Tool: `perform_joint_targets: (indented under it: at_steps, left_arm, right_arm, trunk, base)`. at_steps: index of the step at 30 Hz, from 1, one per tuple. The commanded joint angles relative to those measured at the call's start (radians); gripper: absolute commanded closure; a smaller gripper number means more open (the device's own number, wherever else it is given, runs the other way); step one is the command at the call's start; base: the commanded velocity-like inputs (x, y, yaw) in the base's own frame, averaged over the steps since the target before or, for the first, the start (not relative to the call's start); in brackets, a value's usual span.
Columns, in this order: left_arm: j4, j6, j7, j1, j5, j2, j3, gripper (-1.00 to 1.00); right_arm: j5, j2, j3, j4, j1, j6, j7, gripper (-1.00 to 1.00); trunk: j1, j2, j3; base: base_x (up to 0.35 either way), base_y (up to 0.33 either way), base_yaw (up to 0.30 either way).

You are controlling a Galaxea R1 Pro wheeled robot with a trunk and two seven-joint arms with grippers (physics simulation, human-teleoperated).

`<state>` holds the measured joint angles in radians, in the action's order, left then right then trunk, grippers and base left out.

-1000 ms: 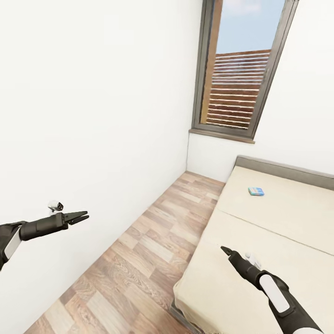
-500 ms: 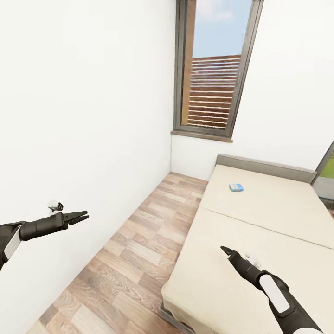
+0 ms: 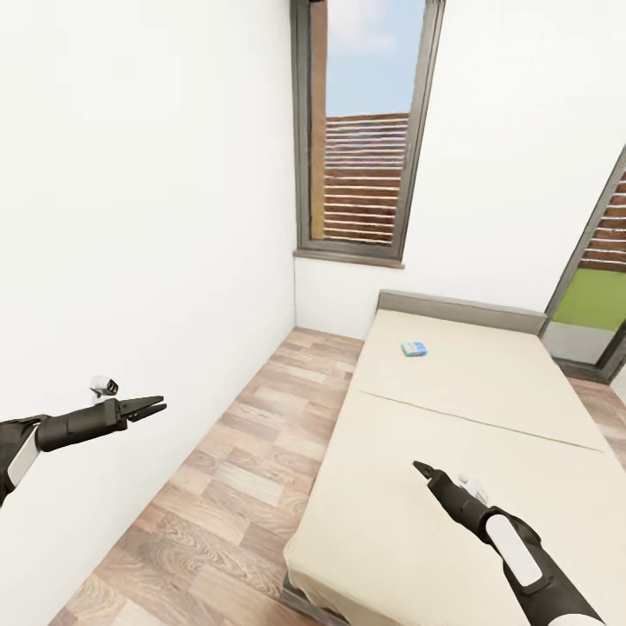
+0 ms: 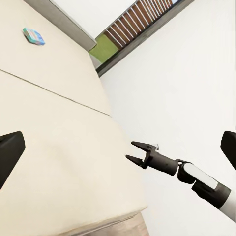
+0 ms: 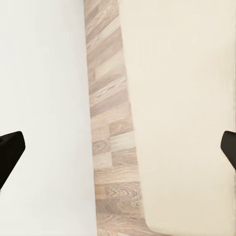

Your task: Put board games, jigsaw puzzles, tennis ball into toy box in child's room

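The child's room has swung across my head view over the last second: the tall window has slid leftward, a second glazed opening with green outside has come in at the right edge, and far more of the bed is now before me, so I take it that the base or head is turning right, not that anything in the room moved. Both arms sit at the same spots in the frame as before, so they are only being carried along. On the beige mattress near the grey headboard lies a small flat box with a teal and blue lid, probably one of the board games, though it is too small to be certain; the left wrist view shows it too. I see only this one box on the bed so far. The left claw hangs over the wood-plank floor by the white wall, its fingers wide apart and holding nothing. The right claw hovers above the near half of the mattress, wide open too and empty. I judge the approach still under way, with the box well beyond either arm.
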<state>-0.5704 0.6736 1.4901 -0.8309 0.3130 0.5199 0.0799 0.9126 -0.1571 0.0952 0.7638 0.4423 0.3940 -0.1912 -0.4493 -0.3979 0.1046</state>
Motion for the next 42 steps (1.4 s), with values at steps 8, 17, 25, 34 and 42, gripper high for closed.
perform_joint_targets:
  at_steps: [8, 17, 25, 34, 42]
  left_arm:
    - [0.000, 0.011, 0.004, -0.001, 0.001, 0.001, 0.000, -1.00]
    - [0.000, 0.011, 0.004, -0.001, 0.001, 0.001, 0.000, -1.00]
    - [0.002, 0.011, 0.003, -0.001, 0.001, 0.000, 0.000, -1.00]
    - [0.003, 0.011, 0.003, -0.001, 0.001, 0.000, 0.000, -1.00]
    - [0.003, 0.011, 0.002, -0.001, 0.001, 0.000, 0.000, -1.00]
  right_arm:
    - [0.003, 0.000, 0.003, 0.000, 0.001, 0.006, -0.002, -1.00]
    - [0.004, 0.000, 0.003, 0.000, 0.001, 0.006, -0.002, -1.00]
    - [0.004, 0.000, 0.003, 0.000, 0.001, 0.006, -0.002, -1.00]
    - [0.004, 0.001, 0.003, 0.000, 0.001, 0.006, -0.002, -1.00]
    - [0.005, 0.001, 0.003, 0.000, 0.001, 0.006, -0.002, -1.00]
  trunk:
    - [-0.001, -0.002, -0.009]
    - [-0.001, -0.002, -0.021]
    - [-0.001, -0.002, -0.032]
    - [-0.001, -0.002, -0.046]
    - [-0.001, -0.002, -0.058]
  base:
    - [0.000, 0.000, -0.191]
    - [0.000, 0.000, -0.183]
    - [0.013, 0.007, -0.149]
    - [0.099, 0.067, -0.128]
    - [0.036, 0.013, -0.123]
